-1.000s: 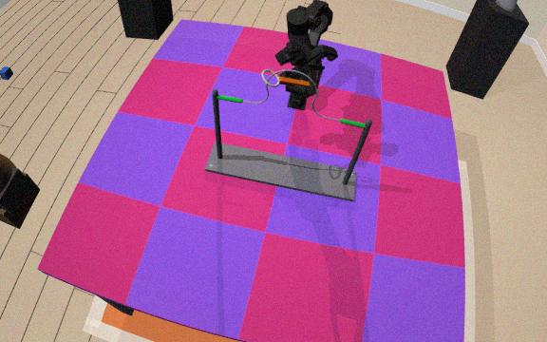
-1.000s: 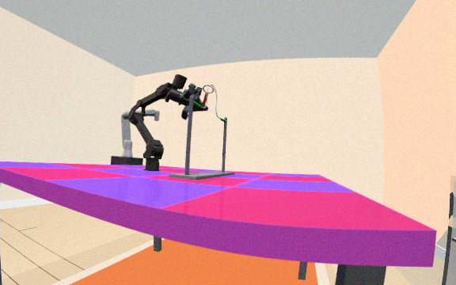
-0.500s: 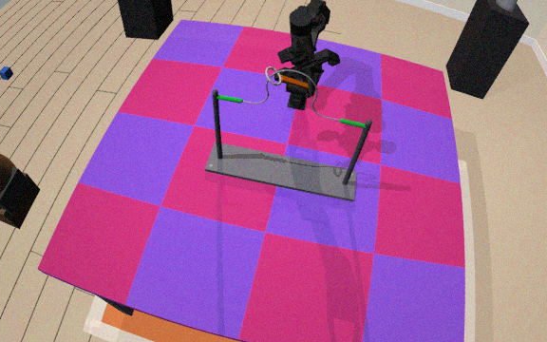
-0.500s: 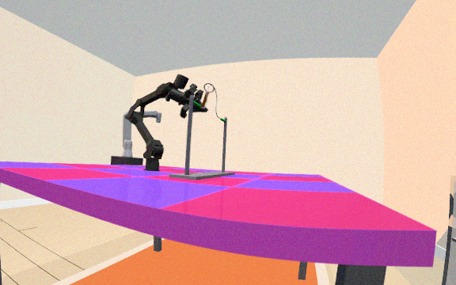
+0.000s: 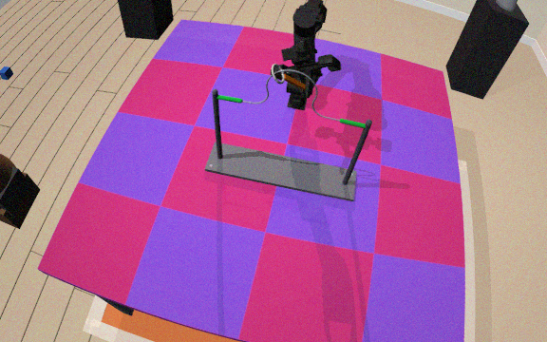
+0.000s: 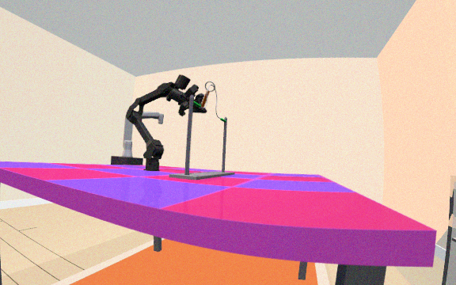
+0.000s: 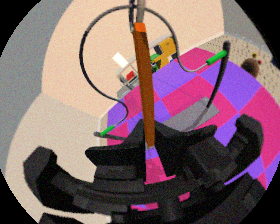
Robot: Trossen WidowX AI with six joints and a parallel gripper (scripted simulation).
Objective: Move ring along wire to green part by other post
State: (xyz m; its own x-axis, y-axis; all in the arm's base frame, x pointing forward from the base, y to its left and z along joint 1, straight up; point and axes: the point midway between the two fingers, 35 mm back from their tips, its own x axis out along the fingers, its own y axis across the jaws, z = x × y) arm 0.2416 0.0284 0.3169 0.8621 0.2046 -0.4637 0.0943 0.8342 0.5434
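Note:
The ring (image 5: 273,71) (image 6: 206,86) is around the raised arch of the thin grey wire (image 5: 314,105) (image 6: 216,104) (image 7: 81,52), nearer the left green part (image 5: 230,99) than the right green part (image 5: 352,123) in the top view. In the wrist view the ring is nearly edge-on at the top. Its orange handle (image 5: 294,81) (image 6: 205,99) (image 7: 145,85) reaches down to my gripper (image 5: 304,87) (image 6: 202,107) (image 7: 144,120), which is shut on the handle's lower end. Whether ring and wire touch is too small to tell.
The left post (image 5: 216,125) and right post (image 5: 357,152) stand on a grey base plate (image 5: 278,173) (image 6: 202,175). In the exterior view the near post (image 6: 188,138) stands in front of part of the gripper. Dark pedestals stand beyond the table.

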